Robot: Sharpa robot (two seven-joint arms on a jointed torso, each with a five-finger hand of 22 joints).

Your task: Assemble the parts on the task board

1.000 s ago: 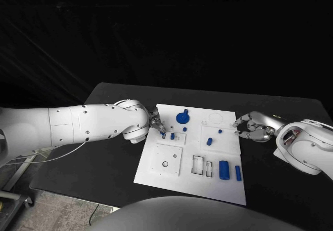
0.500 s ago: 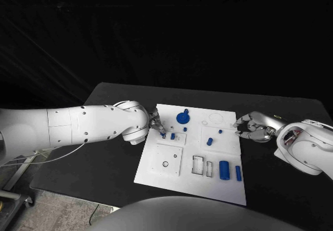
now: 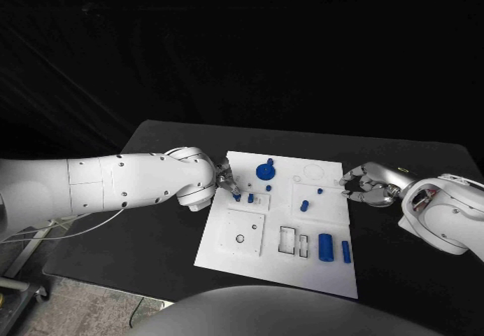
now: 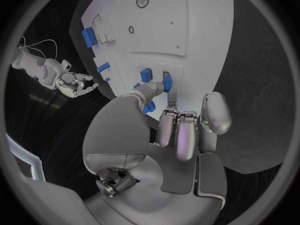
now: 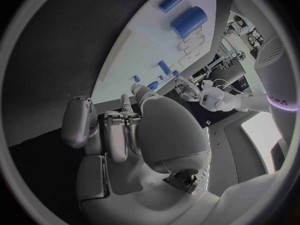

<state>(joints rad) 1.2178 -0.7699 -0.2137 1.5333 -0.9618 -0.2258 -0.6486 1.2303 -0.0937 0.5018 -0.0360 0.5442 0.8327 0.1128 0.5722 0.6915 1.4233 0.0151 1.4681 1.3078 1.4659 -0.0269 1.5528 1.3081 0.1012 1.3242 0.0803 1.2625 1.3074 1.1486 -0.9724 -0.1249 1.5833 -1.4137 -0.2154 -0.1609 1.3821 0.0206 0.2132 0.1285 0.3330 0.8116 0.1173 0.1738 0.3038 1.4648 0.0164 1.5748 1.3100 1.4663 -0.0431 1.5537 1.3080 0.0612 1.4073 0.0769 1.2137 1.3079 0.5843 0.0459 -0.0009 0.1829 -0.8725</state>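
White task board [image 3: 230,241] lies on the black table [image 3: 151,231]; left hand [image 3: 228,183] pinches a small blue part [image 3: 238,197], right hand [image 3: 367,186] is loosely curled, holding nothing.

The left arm reached in across the table, its left hand [image 3: 228,183] bent down with fingertips [image 4: 166,82] lowered together and thumb alongside. The right arm came in from the opposite side, its right hand [image 3: 366,186] held with the fingers [image 5: 105,130] curled inward toward the thumb, nothing visible between them.
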